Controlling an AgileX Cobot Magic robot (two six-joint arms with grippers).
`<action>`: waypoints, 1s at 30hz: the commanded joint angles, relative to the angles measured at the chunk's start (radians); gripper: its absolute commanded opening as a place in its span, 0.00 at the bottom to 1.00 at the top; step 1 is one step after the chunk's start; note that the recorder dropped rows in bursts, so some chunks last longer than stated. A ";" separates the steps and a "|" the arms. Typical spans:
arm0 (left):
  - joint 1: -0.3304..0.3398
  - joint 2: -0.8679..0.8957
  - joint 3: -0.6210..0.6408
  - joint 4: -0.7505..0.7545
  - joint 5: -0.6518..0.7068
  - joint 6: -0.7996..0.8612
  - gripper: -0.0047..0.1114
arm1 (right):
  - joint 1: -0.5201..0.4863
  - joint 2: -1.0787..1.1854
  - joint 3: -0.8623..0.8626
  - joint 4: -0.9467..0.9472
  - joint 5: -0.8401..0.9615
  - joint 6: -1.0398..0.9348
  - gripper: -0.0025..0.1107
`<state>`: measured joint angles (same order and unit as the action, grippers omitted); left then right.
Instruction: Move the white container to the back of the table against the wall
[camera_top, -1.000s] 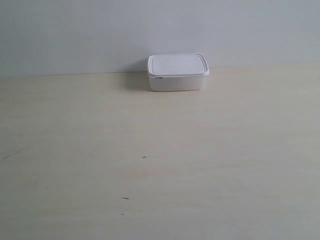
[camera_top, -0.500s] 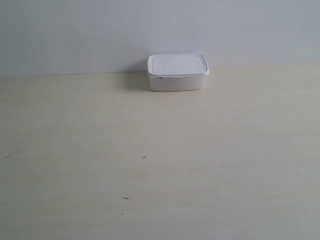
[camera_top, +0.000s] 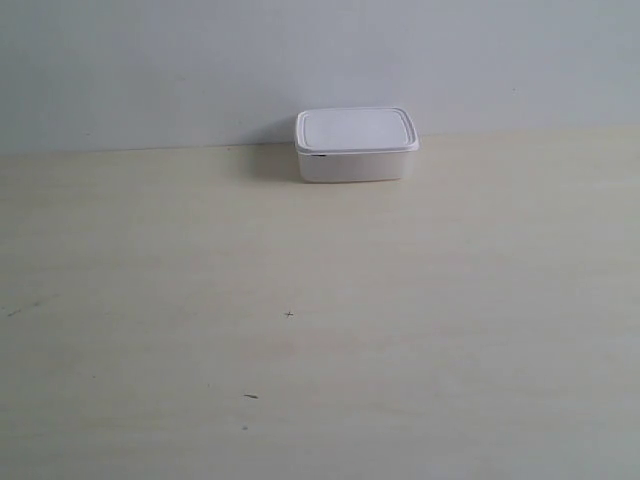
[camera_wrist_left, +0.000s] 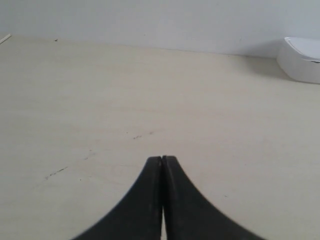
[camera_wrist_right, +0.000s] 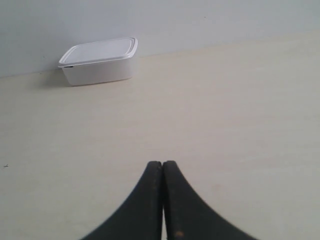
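The wall (camera_top: 320, 60) rises behind the pale surface (camera_top: 420, 330). The white container (camera_top: 356, 162) sits at the surface's far edge, right by the wall, its lid (camera_top: 355, 128) on and contents hidden. The left tool (camera_wrist_left: 162, 160) and right tool (camera_wrist_right: 162, 164) are closed, empty, well apart from it.

White container (camera_top: 356, 146): small rectangular box, rounded corners, flat rimmed lid on, upright. Sits at back edge of table (camera_top: 320, 330), near mid-length, against wall (camera_top: 200, 60).

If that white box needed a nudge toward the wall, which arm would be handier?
Probably the right: its camera faces the whole white container; the left's catches only an edge.
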<state>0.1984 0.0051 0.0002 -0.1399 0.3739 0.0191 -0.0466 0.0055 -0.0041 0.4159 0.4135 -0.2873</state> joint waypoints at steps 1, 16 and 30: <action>0.001 -0.005 -0.020 0.002 0.025 0.008 0.04 | -0.006 -0.006 0.004 -0.009 -0.003 -0.007 0.02; 0.001 -0.005 -0.008 -0.074 0.045 0.006 0.04 | -0.006 -0.006 0.004 0.001 -0.003 0.000 0.02; 0.001 -0.005 0.000 -0.014 0.008 -0.007 0.04 | -0.006 -0.006 0.004 0.001 -0.003 0.000 0.02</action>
<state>0.1984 0.0051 -0.0031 -0.1876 0.4150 0.0228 -0.0466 0.0055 -0.0041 0.4159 0.4135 -0.2855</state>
